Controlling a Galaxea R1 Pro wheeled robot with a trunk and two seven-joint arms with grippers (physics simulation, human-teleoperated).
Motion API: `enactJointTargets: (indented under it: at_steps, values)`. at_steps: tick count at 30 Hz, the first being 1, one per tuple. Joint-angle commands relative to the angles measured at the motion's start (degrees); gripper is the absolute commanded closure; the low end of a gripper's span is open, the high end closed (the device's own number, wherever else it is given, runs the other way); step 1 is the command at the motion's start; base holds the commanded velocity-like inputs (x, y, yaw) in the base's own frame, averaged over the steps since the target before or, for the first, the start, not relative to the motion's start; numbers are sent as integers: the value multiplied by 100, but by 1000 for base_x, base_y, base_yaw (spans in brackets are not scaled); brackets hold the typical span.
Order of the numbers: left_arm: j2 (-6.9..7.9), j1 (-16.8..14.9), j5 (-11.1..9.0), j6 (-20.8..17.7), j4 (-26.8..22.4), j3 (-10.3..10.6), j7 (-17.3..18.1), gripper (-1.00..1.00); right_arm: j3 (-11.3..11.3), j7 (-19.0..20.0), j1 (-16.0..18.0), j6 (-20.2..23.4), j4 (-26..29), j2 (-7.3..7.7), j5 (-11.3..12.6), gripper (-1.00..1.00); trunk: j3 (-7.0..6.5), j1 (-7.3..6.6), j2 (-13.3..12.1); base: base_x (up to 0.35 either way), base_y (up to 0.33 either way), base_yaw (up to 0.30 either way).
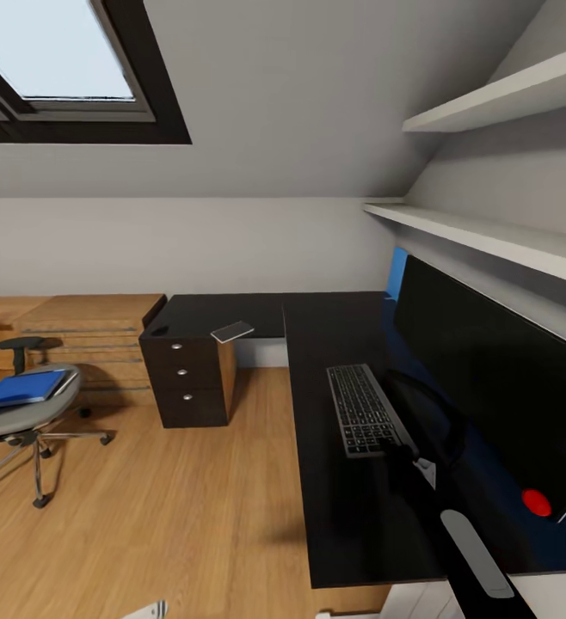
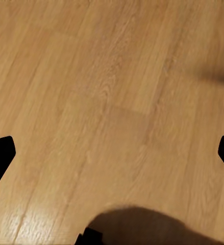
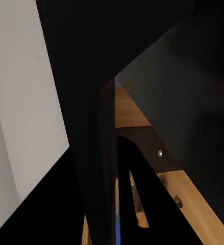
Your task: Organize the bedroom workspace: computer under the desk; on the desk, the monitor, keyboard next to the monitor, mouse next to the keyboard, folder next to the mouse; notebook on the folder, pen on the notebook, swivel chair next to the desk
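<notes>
Currently: keyboard [image 1: 365, 410] by right gripper over desk [image 1: 335, 516] just before the monitor [image 1: 489, 378]. Folder [image 1: 27, 387] sits on chair [image 1: 16, 413] seat, well apart. Notebook [image 1: 232, 331] on desk corner. Left gripper [image 2: 112, 153] released above floor [image 2: 112, 76]; right gripper's state unclear.

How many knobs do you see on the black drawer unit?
3, in a vertical row on the drawer unit's front: top knob, middle knob, bottom knob. None appear hidden.

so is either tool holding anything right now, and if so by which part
The left tool is open over bare wood floor and holds nothing. The right arm reaches over the desk near the monitor, but whether its tool grips anything cannot be told.
</notes>
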State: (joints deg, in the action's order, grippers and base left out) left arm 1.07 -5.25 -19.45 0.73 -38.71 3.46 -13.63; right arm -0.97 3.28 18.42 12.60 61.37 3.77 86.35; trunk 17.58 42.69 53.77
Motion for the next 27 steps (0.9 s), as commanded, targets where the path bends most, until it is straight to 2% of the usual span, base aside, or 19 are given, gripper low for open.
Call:
enactJointTargets:
  at_steps: [1, 27]
  values:
    - [7, -3, -50, 9, -5, 34, -45, -100, -12, 24, 4, 29, -11, -3, 58, 100, 7, 1, 5, 73, -1, 0]
    - [16, -3, -50, 21, -5, 16, -43, -100, -26, 15, 4, -94, -125, -16, 66, 100, 7, 1, 5, 55, -21, 0]
